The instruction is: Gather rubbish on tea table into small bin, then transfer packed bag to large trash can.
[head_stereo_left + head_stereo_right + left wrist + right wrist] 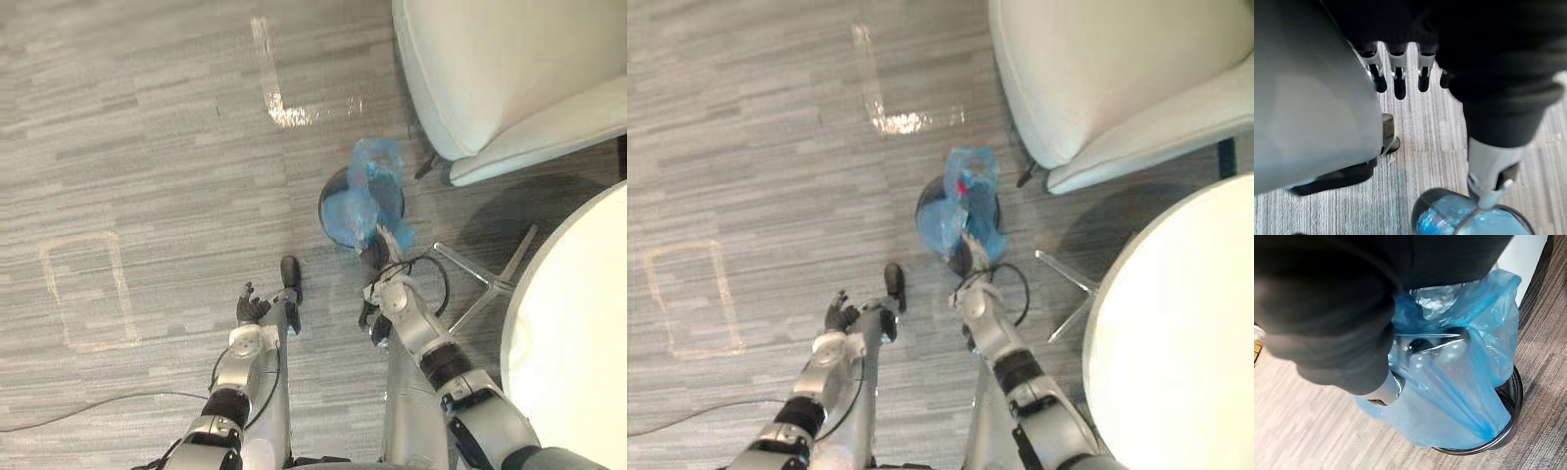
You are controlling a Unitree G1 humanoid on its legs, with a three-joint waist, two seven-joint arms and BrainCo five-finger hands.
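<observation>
The right hand [389, 292] grips the bag [1459, 396] in the bin [1513, 396]. The left hand [252, 306] hangs loose. Carrying the bag away is left.

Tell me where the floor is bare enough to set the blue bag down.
Bare floor stretches between the L-shaped tape mark and the taped rectangle, left of the small bin. Crowded on the bin's right: chair, table, right hand gripping the blue bag.

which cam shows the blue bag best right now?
Right wrist view: the blue bag is close up, its plastic bunched in the right hand, bottom inside the small bin. Both eye views show it small, from above. The left wrist view catches just a sliver of it.
</observation>
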